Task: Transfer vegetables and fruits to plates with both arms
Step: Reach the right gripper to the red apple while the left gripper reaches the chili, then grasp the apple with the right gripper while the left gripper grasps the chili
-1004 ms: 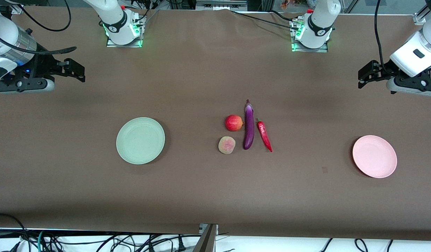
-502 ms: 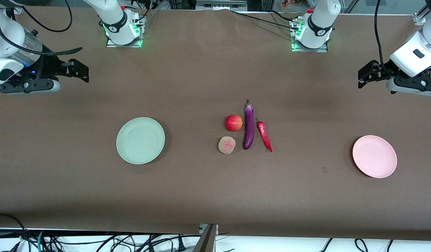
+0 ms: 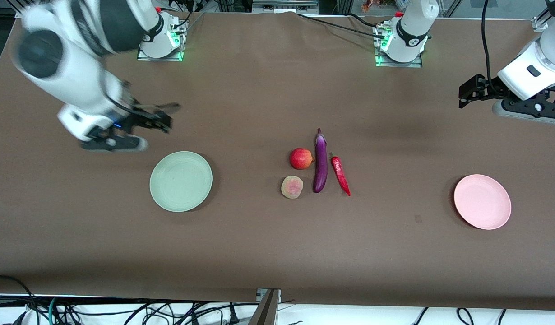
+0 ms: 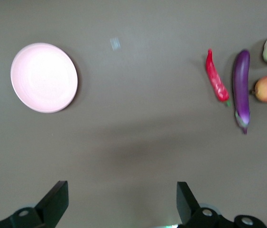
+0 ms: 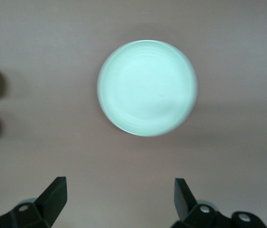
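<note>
The purple eggplant (image 3: pixel 321 161) lies mid-table, with the red chili pepper (image 3: pixel 340 175) beside it. The round red fruit (image 3: pixel 301 158) and the yellowish-green piece with a pink cut face (image 3: pixel 292 187) lie on its other flank. The pale green plate (image 3: pixel 181 181) and the pale pink plate (image 3: pixel 482 201) are both empty. My right gripper (image 3: pixel 164 119) is open over the table just off the green plate (image 5: pixel 147 87). My left gripper (image 3: pixel 463 94) is open over the table's end. Its wrist view shows the pink plate (image 4: pixel 44 77), chili (image 4: pixel 216 78) and eggplant (image 4: pixel 241 90).
The two arm bases (image 3: pixel 159 43) (image 3: pixel 400 47) stand along the table's edge farthest from the front camera. Cables hang below the nearest edge (image 3: pixel 124 311). A small mark (image 3: pixel 418 219) lies on the brown table near the pink plate.
My right arm has swung in from its end of the table toward the green plate. My left gripper has shifted only slightly. The fruits, vegetables and plates have not moved.
</note>
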Action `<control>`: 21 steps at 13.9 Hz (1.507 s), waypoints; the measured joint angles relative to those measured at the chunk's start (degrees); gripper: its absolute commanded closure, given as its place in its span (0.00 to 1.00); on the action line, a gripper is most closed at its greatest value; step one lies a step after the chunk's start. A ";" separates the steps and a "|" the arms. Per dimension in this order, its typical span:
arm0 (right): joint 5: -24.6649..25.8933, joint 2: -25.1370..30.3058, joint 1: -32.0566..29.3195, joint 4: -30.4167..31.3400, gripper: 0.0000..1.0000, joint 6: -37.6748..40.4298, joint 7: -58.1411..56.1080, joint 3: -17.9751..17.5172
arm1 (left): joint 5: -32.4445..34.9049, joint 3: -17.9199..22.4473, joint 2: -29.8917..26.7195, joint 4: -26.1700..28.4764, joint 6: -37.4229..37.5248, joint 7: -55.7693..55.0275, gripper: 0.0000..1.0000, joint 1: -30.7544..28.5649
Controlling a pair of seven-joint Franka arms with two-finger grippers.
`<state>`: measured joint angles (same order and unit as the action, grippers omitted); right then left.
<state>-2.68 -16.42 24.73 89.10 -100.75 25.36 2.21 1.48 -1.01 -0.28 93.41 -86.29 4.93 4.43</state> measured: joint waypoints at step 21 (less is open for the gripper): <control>-1.70 -34.14 26.54 -16.16 0.00 -31.28 50.37 0.88 | -15.81 -1.53 33.62 5.24 -37.97 -24.05 0.00 15.01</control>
<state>-4.38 -50.56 51.27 72.94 -132.02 75.73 3.10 -14.33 -2.54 33.34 98.65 -124.25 -19.12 19.44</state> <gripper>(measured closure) 0.000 0.000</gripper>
